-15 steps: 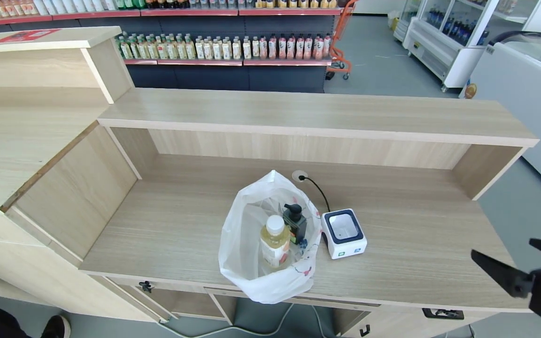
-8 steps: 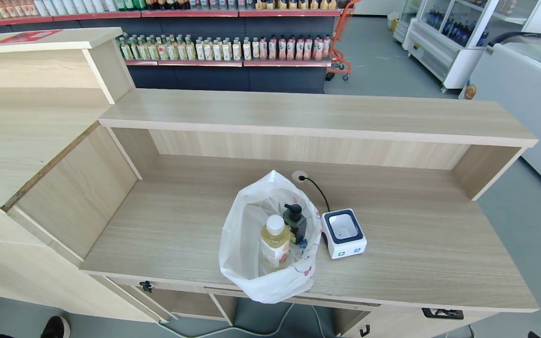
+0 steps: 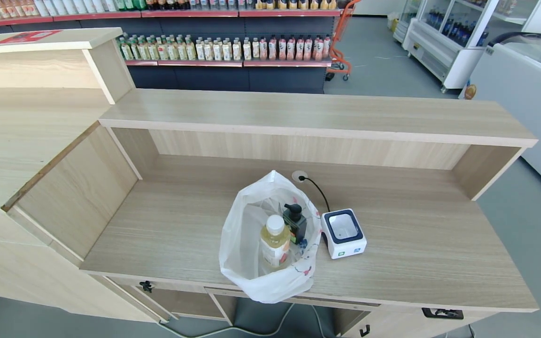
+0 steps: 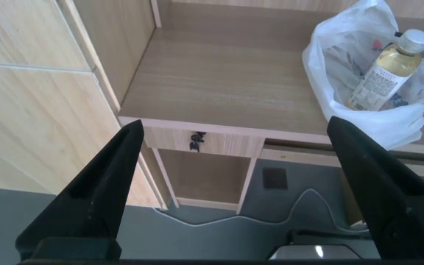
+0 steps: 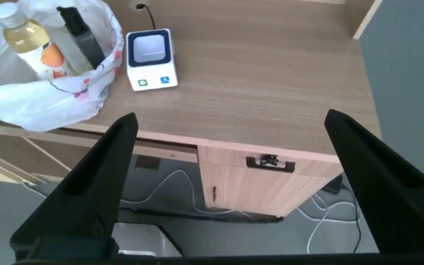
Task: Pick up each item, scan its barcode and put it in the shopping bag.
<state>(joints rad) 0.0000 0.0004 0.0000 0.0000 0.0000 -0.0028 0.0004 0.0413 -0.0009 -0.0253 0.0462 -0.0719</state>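
A white translucent plastic shopping bag (image 3: 242, 249) stands open just left of the white box-shaped barcode scanner (image 3: 343, 233). Two items stand upright inside it: a clear white-capped bottle of yellow drink (image 3: 274, 241) and a dark pump-dispenser bottle (image 3: 295, 223), which is nearer the scanner.

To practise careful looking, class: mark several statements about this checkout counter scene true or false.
1. The yellow drink bottle with a white cap stands inside the white plastic shopping bag. True.
2. The white square barcode scanner lies inside that bag. False: it sits on the pale wooden counter beside the bag.
3. A dark pump bottle shares the bag. True.
4. The left gripper holds a bottle. False: it is open and empty.
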